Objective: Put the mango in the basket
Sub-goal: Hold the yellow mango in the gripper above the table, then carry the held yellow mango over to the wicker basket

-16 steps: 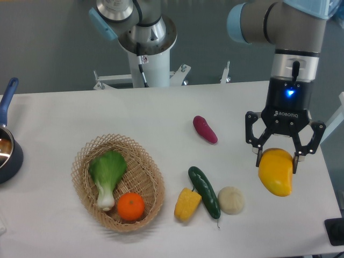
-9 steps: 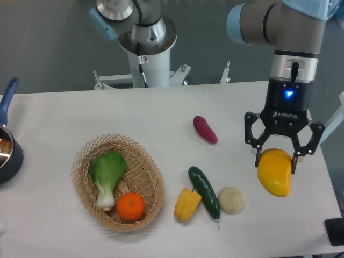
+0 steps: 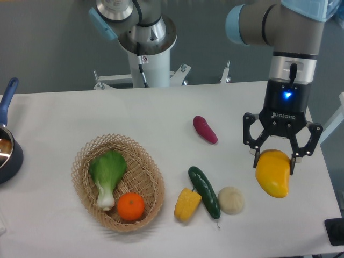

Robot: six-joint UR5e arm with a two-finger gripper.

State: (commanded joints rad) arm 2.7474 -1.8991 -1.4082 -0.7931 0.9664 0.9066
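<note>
We see the oval, light tan wicker basket (image 3: 80,161) on the white table (image 3: 64,113), holding a green leafy bok choy (image 3: 107,176) and a round orange (image 3: 131,206), the two lying just beside each other. At the left edge sits a dark blue pot (image 3: 9,156) with a blue handle; its contents we cannot make out. Well to the right of the basket, the black two-finger gripper (image 3: 274,159) has its jaws clamped on the top of the glossy yellow-orange mango (image 3: 273,174), which hangs near the table's right side.
</note>
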